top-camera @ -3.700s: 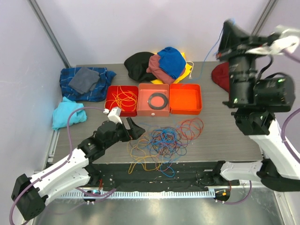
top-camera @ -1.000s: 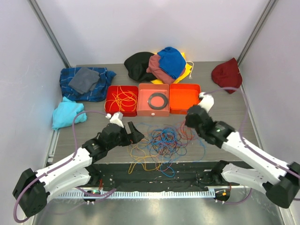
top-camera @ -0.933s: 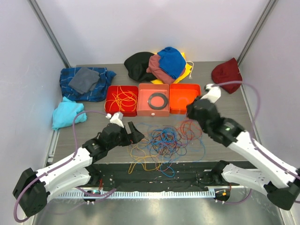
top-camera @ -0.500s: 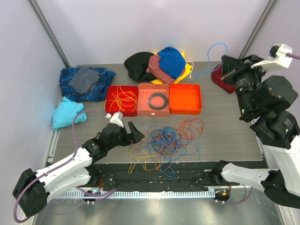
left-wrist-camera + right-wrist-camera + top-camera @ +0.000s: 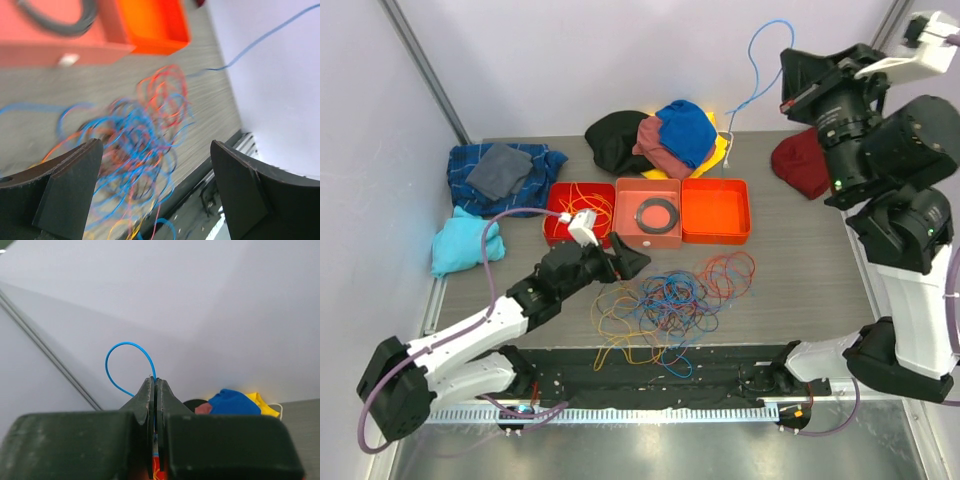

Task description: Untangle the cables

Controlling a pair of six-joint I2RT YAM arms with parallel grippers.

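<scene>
Top external view has the right pincer (image 5: 786,98) clenched on one blue cable (image 5: 127,343) held high toward one o'clock, the left pincer (image 5: 625,264) spread empty at nine o'clock of the cables (image 5: 665,300) heaped mid-way on the counter (image 5: 800,270), which look light, limp and snag-prone, probably best pinched at a free outer loop.

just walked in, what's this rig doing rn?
It is untangling cables. The right gripper is raised high at the back right, shut on one blue cable that trails down toward the table. The left gripper is open, held low beside the tangle of cables in front of the red trays. Most of the pile is unsorted.
</scene>
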